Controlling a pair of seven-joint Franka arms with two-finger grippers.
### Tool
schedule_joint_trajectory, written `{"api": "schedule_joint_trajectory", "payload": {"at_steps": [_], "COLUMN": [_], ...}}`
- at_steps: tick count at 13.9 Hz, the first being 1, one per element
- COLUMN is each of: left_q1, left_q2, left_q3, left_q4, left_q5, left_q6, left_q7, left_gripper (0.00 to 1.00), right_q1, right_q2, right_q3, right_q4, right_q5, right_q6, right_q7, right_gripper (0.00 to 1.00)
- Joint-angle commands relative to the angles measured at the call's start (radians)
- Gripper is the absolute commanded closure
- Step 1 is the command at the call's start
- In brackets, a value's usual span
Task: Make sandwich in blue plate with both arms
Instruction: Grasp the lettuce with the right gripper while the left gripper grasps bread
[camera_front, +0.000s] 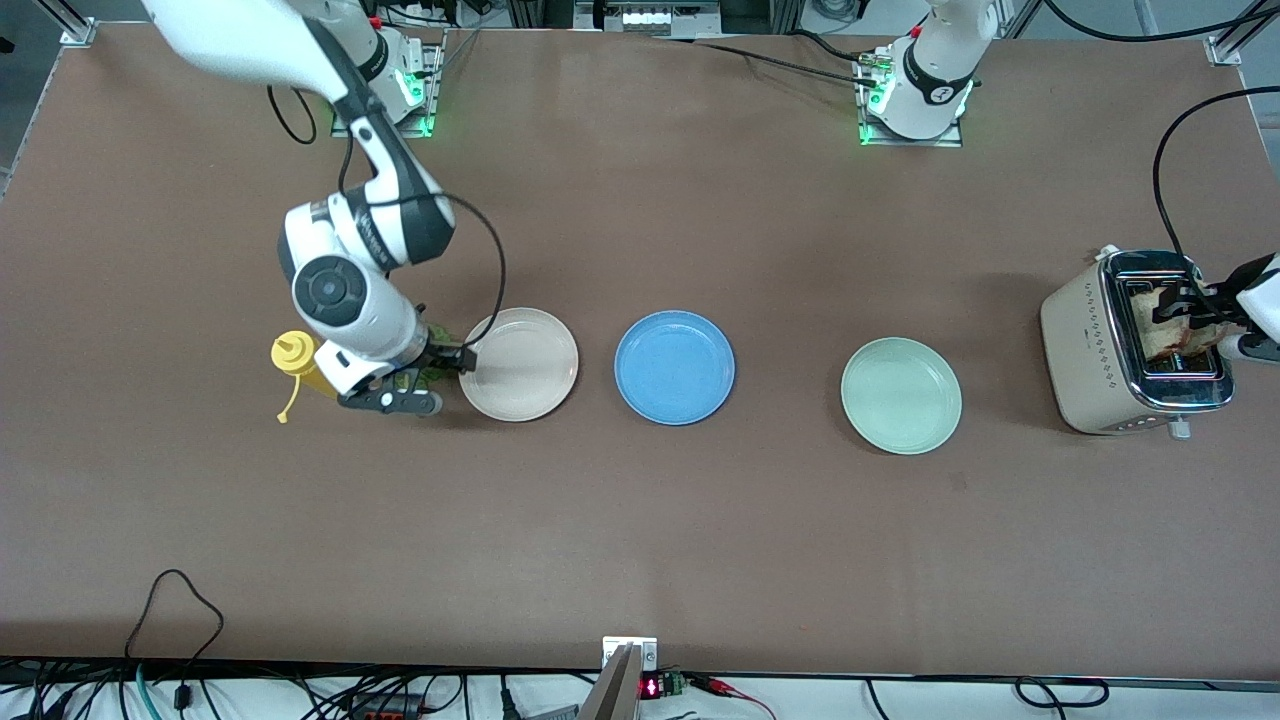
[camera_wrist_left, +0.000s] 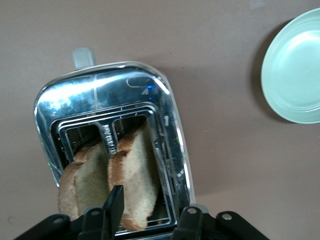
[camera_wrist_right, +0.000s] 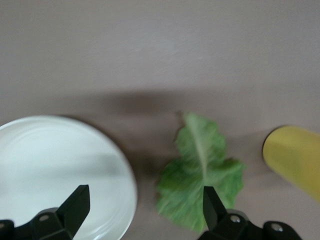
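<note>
The blue plate lies bare at the table's middle. Two bread slices stand in the toaster at the left arm's end. My left gripper is down at the toaster's slots. In the left wrist view it is open, with its fingers astride one slice; the other slice stands beside it. A green lettuce leaf lies on the table between the beige plate and a yellow bottle. My right gripper is open and empty, low over the leaf and the beige plate's edge.
A pale mint-green plate lies between the blue plate and the toaster; it also shows in the left wrist view. The yellow bottle stands close beside the leaf. My left arm's black cable runs toward the table's edge.
</note>
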Motion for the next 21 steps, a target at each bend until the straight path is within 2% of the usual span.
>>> {"api": "schedule_joint_trajectory", "payload": {"at_steps": [1, 6, 8, 9, 11, 13, 16, 18, 19, 21], "left_q1": [0.036, 0.059, 0.059, 0.061, 0.085, 0.087, 0.085, 0.079, 0.077, 0.076], "left_q2": [-0.027, -0.019, -0.019, -0.019, -0.016, -0.016, -0.025, -0.073, -0.080, -0.080], "left_q3": [-0.010, -0.012, -0.012, -0.012, -0.015, -0.018, -0.026, -0.027, -0.029, -0.035], "left_q4": [-0.051, -0.086, -0.090, -0.094, -0.112, -0.110, -0.098, -0.084, -0.057, 0.033], "left_q5": [0.014, 0.012, 0.012, 0.009, 0.009, 0.008, 0.008, 0.009, 0.009, 0.011], "left_q6": [0.048, 0.080, 0.082, 0.076, 0.080, 0.079, 0.071, 0.047, 0.012, -0.137], "left_q7": [0.036, 0.049, 0.051, 0.049, 0.051, 0.051, 0.051, 0.087, 0.092, 0.092], "left_gripper": [0.52, 0.54, 0.64, 0.67, 0.81, 0.93, 0.96, 0.98, 0.98, 0.98], "right_q1": [-0.037, -0.075, -0.077, -0.081, -0.097, -0.095, -0.091, -0.089, -0.089, -0.091], "right_q2": [0.049, 0.098, 0.100, 0.104, 0.107, 0.110, 0.110, 0.110, 0.109, 0.095], "right_q3": [0.010, 0.010, 0.009, 0.007, 0.006, 0.004, 0.006, 0.006, 0.006, 0.006], "right_q4": [0.016, 0.011, 0.002, -0.001, -0.007, -0.009, -0.009, -0.007, -0.007, -0.007], "right_q5": [-0.025, -0.029, -0.032, -0.033, -0.033, -0.035, -0.035, -0.035, -0.035, -0.035], "right_q6": [0.042, 0.076, 0.072, 0.069, 0.069, 0.069, 0.067, 0.066, 0.066, 0.063], "right_q7": [-0.032, -0.102, -0.125, -0.174, -0.213, -0.214, -0.249, -0.265, -0.265, -0.265], "right_gripper": [0.00, 0.00, 0.01, 0.15, 0.41, 0.62, 0.82, 0.96, 1.00, 1.00]}}
